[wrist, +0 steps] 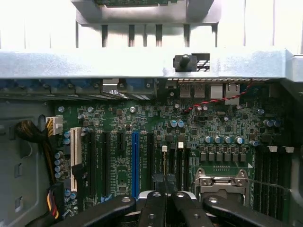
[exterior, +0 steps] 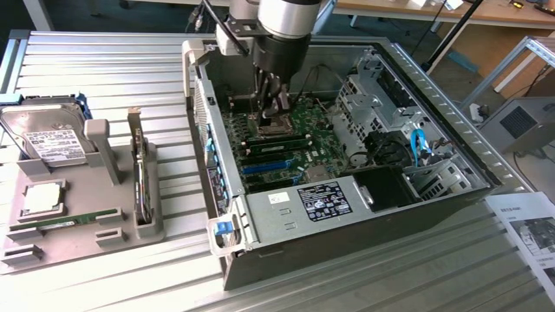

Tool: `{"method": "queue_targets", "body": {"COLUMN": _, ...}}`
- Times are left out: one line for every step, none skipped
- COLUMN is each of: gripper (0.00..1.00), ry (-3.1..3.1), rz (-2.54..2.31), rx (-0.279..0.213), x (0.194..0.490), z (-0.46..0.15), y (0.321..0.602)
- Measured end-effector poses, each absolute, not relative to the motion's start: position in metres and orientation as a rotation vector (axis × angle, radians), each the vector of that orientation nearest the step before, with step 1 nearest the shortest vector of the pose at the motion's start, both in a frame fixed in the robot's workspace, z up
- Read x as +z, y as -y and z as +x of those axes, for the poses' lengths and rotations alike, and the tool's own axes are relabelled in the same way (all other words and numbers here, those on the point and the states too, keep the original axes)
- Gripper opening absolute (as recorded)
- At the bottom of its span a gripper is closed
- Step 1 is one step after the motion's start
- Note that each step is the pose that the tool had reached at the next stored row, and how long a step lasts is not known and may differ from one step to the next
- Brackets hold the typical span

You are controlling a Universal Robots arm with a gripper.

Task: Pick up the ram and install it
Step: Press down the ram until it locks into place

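- Inside the open computer case (exterior: 433, 104), the gripper (exterior: 273, 117) hangs low over the motherboard (exterior: 308, 127), its fingers clenched together.
- Seen from the wrist, the gripper (wrist: 164, 191) has its dark finger links meeting over the slots of the motherboard (wrist: 123, 156); whether anything thin is pinched between the tips I cannot tell.
- Just beside the fingertips, within the case, sits the metal-framed CPU socket (wrist: 222, 182), and a long blue slot (wrist: 135, 161) runs on the other side of them.
- At the near end of the case lies the power supply (exterior: 303, 201) with its dark label.
- Outside the case, to the exterior view's left of it, stands a grey fixture tray (exterior: 104, 140) on the ribbed metal table (exterior: 113, 71).
- The ram (exterior: 65, 221), a narrow green stick, lies flat in that tray, well apart from the case and from the gripper.
- Farther from the case on the same tray rests a hard drive (exterior: 48, 136), with a square processor chip (exterior: 41, 198) between it and the ram.
- An expansion card (exterior: 139, 175) stands on edge at the tray's case-side border.
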State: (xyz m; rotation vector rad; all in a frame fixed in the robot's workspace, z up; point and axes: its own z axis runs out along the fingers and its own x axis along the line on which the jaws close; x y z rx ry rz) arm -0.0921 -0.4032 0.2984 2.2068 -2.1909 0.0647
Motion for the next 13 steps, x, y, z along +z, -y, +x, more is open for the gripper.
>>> {"method": "queue_targets", "body": {"gripper": 0.11, "ry": 2.191, "rz": 2.207, "rx": 0.065, "x": 0.3, "z": -0.092, "y": 0.403}}
{"method": "queue_targets", "body": {"gripper": 0.11, "ry": 2.191, "rz": 2.207, "rx": 0.065, "x": 0.302, "z": -0.092, "y": 0.403}}
{"method": "queue_targets", "body": {"gripper": 0.11, "ry": 2.191, "rz": 2.207, "rx": 0.065, "x": 0.305, "z": -0.092, "y": 0.403}}
{"method": "queue_targets", "body": {"gripper": 0.11, "ry": 2.191, "rz": 2.207, "rx": 0.065, "x": 0.307, "z": -0.092, "y": 0.403}}
{"method": "queue_targets", "body": {"gripper": 0.11, "ry": 2.191, "rz": 2.207, "rx": 0.065, "x": 0.309, "z": -0.092, "y": 0.403}}
{"method": "queue_targets", "body": {"gripper": 0.11, "ry": 2.191, "rz": 2.207, "rx": 0.065, "x": 0.311, "z": -0.092, "y": 0.403}}
{"method": "queue_targets", "body": {"gripper": 0.11, "ry": 2.191, "rz": 2.207, "rx": 0.065, "x": 0.313, "z": -0.092, "y": 0.403}}
{"method": "queue_targets", "body": {"gripper": 0.11, "ry": 2.191, "rz": 2.207, "rx": 0.065, "x": 0.315, "z": -0.092, "y": 0.403}}
{"method": "queue_targets", "body": {"gripper": 0.11, "ry": 2.191, "rz": 2.207, "rx": 0.065, "x": 0.317, "z": -0.092, "y": 0.403}}
{"method": "queue_targets", "body": {"gripper": 0.11, "ry": 2.191, "rz": 2.207, "rx": 0.065, "x": 0.318, "z": -0.092, "y": 0.403}}
{"method": "queue_targets", "body": {"gripper": 0.11, "ry": 2.191, "rz": 2.207, "rx": 0.065, "x": 0.319, "z": -0.092, "y": 0.403}}
{"method": "queue_targets", "body": {"gripper": 0.11, "ry": 2.191, "rz": 2.207, "rx": 0.065, "x": 0.321, "z": -0.092, "y": 0.403}}
{"method": "queue_targets", "body": {"gripper": 0.11, "ry": 2.191, "rz": 2.207, "rx": 0.065, "x": 0.322, "z": -0.092, "y": 0.403}}
